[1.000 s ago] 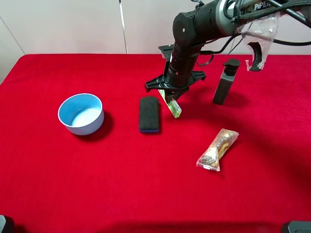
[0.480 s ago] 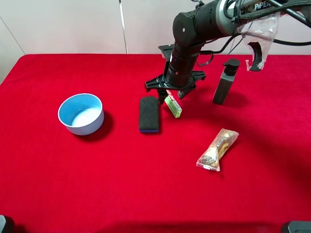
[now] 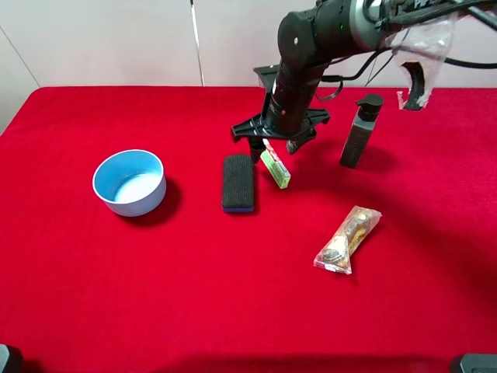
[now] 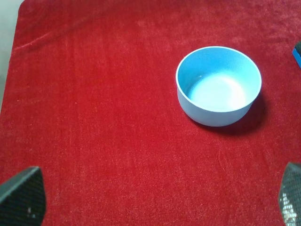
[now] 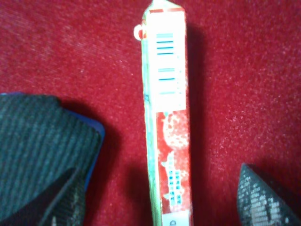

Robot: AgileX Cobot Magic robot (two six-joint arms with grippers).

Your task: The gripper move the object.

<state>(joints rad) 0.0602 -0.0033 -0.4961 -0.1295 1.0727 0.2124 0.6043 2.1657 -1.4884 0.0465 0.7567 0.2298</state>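
Observation:
The object, a slim light green and white box with red print (image 3: 276, 169), lies flat on the red cloth near the middle of the table. My right gripper (image 3: 273, 148) hangs just above its far end, open. In the right wrist view the box (image 5: 167, 117) lies lengthwise between the two dark fingertips (image 5: 263, 200), which stand apart on either side and do not touch it. My left gripper (image 4: 155, 200) is open and empty over bare cloth, short of the blue bowl (image 4: 218, 84).
The blue bowl (image 3: 130, 182) stands at the left. A black sponge block with a blue base (image 3: 238, 182) lies close beside the box on its left. A dark pump bottle (image 3: 360, 132) stands to the right. A clear snack packet (image 3: 348, 238) lies nearer the front.
My right gripper has opened around the box, so more of the box shows. The box stays on the cloth in about the same place.

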